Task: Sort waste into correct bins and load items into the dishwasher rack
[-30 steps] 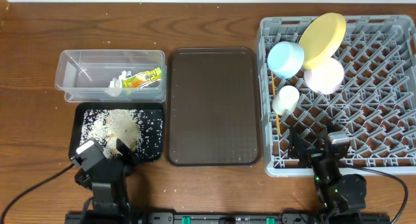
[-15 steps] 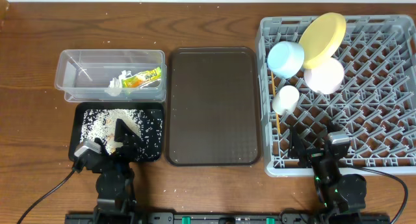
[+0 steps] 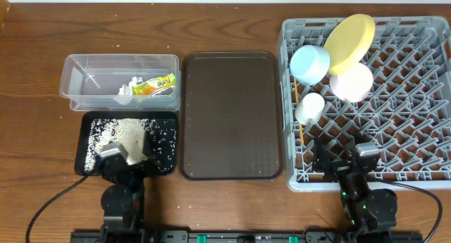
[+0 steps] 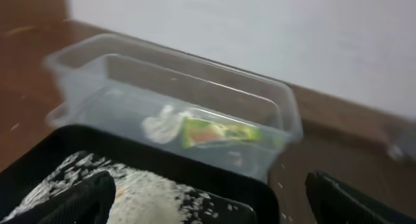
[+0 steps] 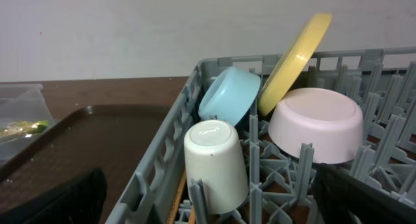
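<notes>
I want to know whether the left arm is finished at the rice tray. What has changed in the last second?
The left gripper swung right from the near-left corner of the black tray and now faces straight over its near edge, open and empty. Nothing was grasped or released. The rice, clear tub, wrapper, paper wad, rack and right gripper stayed put.

**Trash in the bins, dishes in the rack**

The clear tub (image 3: 84, 67) holds the bright snack wrapper (image 3: 155, 84) and the crumpled white paper wad (image 3: 127, 91), side by side. Right next to it, the black tray (image 3: 127, 115) holds a heap of white rice (image 3: 116, 134) with loose grains around it. In the grey rack (image 3: 416, 95), the yellow plate (image 3: 350, 42) leans on its edge. The blue bowl (image 3: 310, 63) tips on its side and the pink bowl (image 3: 351, 82) sits bottom up just beside it. The white cup (image 3: 309, 107) sits bottom up, with the chopsticks (image 3: 301, 130) low beside it.
</notes>
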